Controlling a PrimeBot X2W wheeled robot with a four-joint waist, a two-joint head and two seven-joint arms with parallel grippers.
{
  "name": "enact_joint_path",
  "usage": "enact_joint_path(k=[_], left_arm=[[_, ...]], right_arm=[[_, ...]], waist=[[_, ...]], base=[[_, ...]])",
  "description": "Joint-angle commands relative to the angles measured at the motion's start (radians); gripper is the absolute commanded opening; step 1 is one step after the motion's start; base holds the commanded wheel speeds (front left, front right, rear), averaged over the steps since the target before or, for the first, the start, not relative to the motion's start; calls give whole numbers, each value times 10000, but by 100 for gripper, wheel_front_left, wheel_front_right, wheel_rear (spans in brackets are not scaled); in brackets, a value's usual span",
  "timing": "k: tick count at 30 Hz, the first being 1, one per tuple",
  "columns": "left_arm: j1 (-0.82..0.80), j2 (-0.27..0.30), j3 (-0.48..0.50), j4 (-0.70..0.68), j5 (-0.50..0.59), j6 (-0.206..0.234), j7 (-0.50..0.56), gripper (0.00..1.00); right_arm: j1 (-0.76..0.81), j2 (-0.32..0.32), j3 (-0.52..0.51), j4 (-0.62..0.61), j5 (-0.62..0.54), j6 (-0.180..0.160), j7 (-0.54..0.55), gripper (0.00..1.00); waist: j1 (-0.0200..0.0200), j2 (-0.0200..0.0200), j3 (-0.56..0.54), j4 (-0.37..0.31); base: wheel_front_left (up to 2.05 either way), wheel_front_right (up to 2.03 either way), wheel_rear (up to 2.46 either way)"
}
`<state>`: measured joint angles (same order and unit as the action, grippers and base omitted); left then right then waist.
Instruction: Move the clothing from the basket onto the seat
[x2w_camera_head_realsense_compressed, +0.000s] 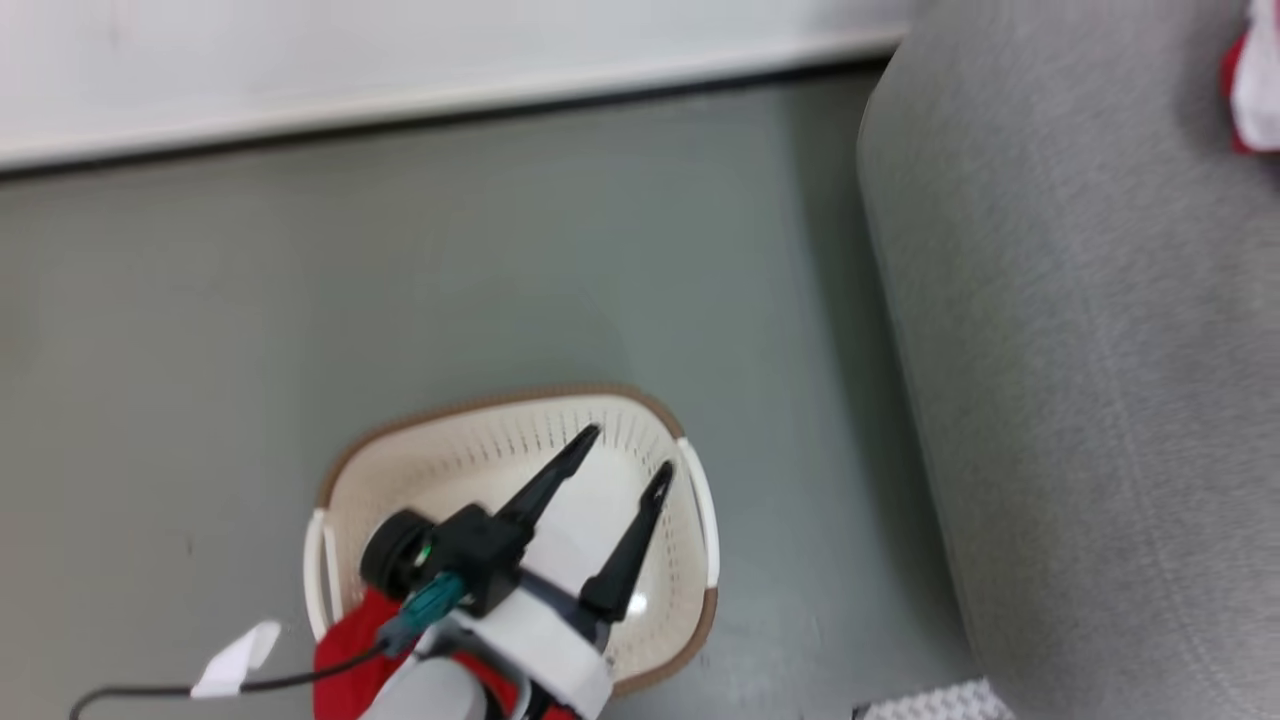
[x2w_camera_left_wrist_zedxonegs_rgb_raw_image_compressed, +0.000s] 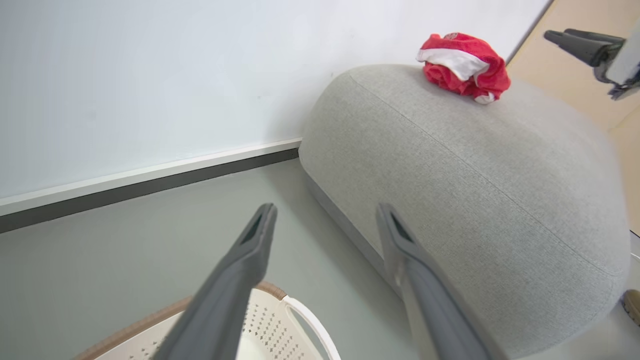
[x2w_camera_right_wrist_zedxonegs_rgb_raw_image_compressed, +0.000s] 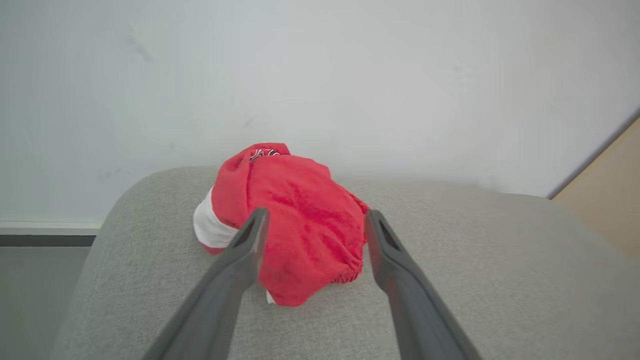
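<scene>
Red clothing (x2w_camera_right_wrist_zedxonegs_rgb_raw_image_compressed: 300, 225) sits bunched on the grey seat (x2w_camera_right_wrist_zedxonegs_rgb_raw_image_compressed: 475, 280) — our right gripper (x2w_camera_right_wrist_zedxonegs_rgb_raw_image_compressed: 315, 220) spread apart at it, gripping nothing; our left gripper (x2w_camera_head_realsense_compressed: 628, 451) likewise agape over the basket (x2w_camera_head_realsense_compressed: 480, 405).

Head view: the left arm (x2w_camera_head_realsense_compressed: 540, 640) hid most of the red clothing (x2w_camera_head_realsense_compressed: 340, 640) in the basket (x2w_camera_head_realsense_compressed: 460, 455) at 7 o'clock; the edge cut off the garment (x2w_camera_head_realsense_compressed: 1250, 90) on the seat (x2w_camera_head_realsense_compressed: 1080, 350) at 2 o'clock; a patterned patch (x2w_camera_head_realsense_compressed: 940, 703) at 5 o'clock was too cropped to name
</scene>
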<state>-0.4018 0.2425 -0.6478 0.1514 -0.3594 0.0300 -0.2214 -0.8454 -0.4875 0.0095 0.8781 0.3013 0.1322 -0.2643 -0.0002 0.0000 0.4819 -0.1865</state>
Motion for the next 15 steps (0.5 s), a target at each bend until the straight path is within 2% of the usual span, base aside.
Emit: enact_joint_path(k=[1, 4, 6, 9, 15], left_arm=[[416, 96, 166, 109, -167, 119, -185, 100], [929, 153, 473, 219, -300, 396, -330, 100], [1311, 151, 742, 203, -378, 576, -384, 100], [1904, 260, 1176, 181, -490, 780, -426, 100], [3059, 334, 2365, -168, -300, 938, -428, 100]], right_arm=[[763, -208, 32, -804, 155, -28, 2, 100], [2113, -150, -185, -2307, 107, -28, 4, 100], [3063, 124, -405, -3310, -109, -28, 4, 100], [4501, 763, -818, -4716, -590, -28, 3, 100], [6983, 2589, -1040, -6779, -1221, -28, 4, 100]], waist=[[2, 0, -1148, -9], [2, 0, -1845, 109], [2, 0, -2288, 229], [2, 0, -2881, 426], [2, 0, -3862, 913]], base=[[0, 0, 0], [0, 0, 0], [0, 0, 0], [0, 0, 0], [0, 0, 0]])
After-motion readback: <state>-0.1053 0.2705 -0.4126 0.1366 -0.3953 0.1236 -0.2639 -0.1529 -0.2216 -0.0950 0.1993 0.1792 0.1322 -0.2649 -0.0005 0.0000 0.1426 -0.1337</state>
